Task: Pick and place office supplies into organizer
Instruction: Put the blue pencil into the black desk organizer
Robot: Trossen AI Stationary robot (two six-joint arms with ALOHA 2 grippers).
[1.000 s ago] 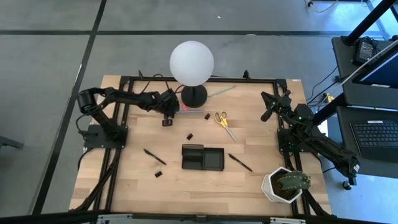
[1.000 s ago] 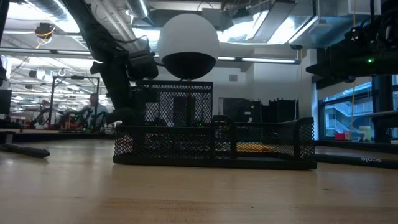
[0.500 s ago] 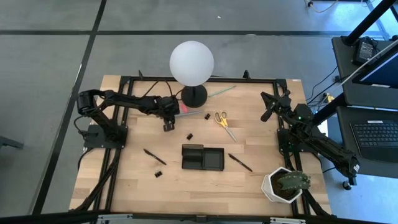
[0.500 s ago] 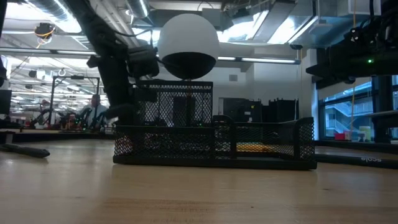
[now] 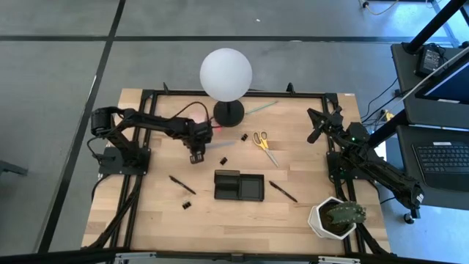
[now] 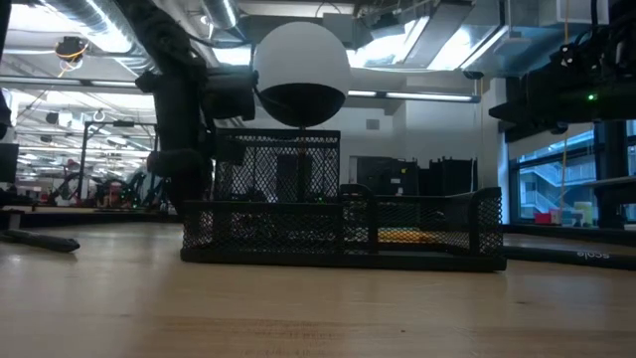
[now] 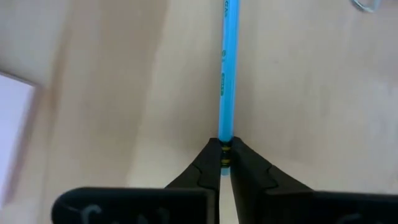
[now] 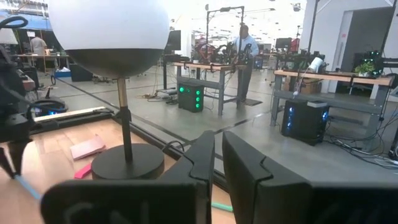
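A: Over the back-left of the pale wooden table (image 5: 146,213), near the lamp base, we've got the left claw (image 5: 196,155) clamped on one end of a thin light-blue pen (image 7: 224,68). Fingers (image 7: 202,171) pinch it at the tip, so the rest of the shaft sticks straight out ahead.

B: Why the end & not the middle?

A: Our guess: an end grip lets it tip the pen into a slot w/o the fingers hitting the mesh. Risk is the pen swinging or slipping.

B: Where's it meant to go?

A: The low black wire-mesh organizer tray (image 5: 239,185), mid-table, well apart from the claw. It looks empty from above, though we can't be sure.

B: Right arm?

A: Parked at the table's right edge. Right claw (image 8: 217,163) has its fingers nearly together w/ a narrow gap, gripping nothing.

B: What else is lying around?

A: Yellow-handled scissors (image 5: 262,142) near the lamp, tiny black binder clips (image 5: 223,160), two thin dark pens either side of the tray, e.g. (image 5: 282,191). Pink sticky pad (image 8: 88,148) by the white globe lamp (image 5: 226,73); white potted plant (image 5: 335,218) at front right.

B: Room?

A: Grey floor w/ dark lines, a laptop bench on the right. Open workshop behind, w/ benches & a person standing far off.
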